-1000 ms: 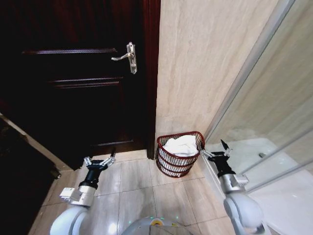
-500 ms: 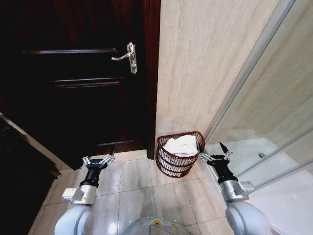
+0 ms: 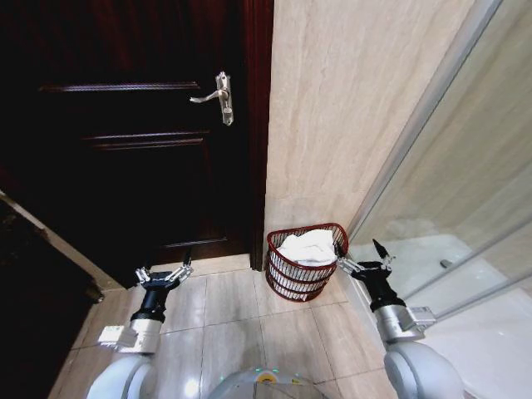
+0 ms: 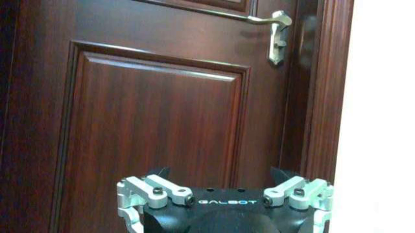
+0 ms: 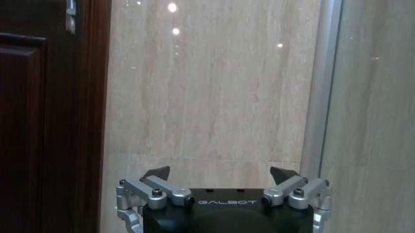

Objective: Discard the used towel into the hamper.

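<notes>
The hamper, a small round reddish-brown wire basket, stands on the tiled floor against the beige wall, just right of the dark door. A white towel lies bunched inside it, filling its top. My right gripper hangs open and empty just right of the hamper's rim, pointing at the wall. My left gripper is open and empty too, low at the left in front of the door; its fingertips face the door panel.
The dark wooden door with a silver lever handle is shut. A glass shower screen with a metal frame runs along the right. Beige floor tiles lie between my arms.
The left arm has drawn back slightly toward the lower left. The right gripper has risen a little beside the hamper. The towel and hamper have not moved.
</notes>
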Motion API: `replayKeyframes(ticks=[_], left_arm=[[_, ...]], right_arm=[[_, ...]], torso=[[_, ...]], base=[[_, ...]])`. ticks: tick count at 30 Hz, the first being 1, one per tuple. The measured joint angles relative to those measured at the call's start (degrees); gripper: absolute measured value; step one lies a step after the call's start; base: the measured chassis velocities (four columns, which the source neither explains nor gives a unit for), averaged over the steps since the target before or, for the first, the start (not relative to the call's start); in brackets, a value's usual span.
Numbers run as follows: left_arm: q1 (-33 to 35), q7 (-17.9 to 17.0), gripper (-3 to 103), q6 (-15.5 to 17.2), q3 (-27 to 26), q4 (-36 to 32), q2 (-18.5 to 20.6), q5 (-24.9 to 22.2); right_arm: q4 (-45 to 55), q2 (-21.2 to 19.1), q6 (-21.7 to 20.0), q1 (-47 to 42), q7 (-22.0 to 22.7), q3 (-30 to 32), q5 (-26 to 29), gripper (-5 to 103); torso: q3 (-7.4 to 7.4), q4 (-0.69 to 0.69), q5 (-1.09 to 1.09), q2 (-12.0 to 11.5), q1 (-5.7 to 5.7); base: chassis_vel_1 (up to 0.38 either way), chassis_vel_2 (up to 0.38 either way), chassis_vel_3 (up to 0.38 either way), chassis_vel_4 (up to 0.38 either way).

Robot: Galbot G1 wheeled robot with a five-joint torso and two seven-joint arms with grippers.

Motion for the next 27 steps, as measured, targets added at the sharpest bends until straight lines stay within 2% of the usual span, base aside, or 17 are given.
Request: replayKeyframes(ticks=[7, 19, 27], left_arm=[[0.55, 0.28, 100, -0.19, -0.01, -0.68, -0.01, 0.25], [0.19, 0.3, 100, -0.74, 0.36, -0.66, -0.92, 1.27], [0.45, 0.03, 100, -1.41, 0.41, -0.99, -2.14, 1.89]], right_arm=[[0.17, 0.54, 1.5, -1.59, -0.33, 0.32, 0.04, 100], [0.19, 0.27, 3.02, -2.83, -0.81, 2.21, 2.24, 100], [0.18, -0.06, 3.4, -3.27, -1.56, 2.3, 2.68, 100]], torso=[[-0.08, 0.01, 0.0, -0.15, -0.05], [-1.84, 0.01, 0.0, -3.02, -1.15], [-2.36, 0.01, 0.01, -3.66, -1.3]], base=[[0.016, -0.023, -0.016, 0.023], [0.025, -0.029, -0.029, 0.024], [0.008, -0.013, -0.006, 0.008]])
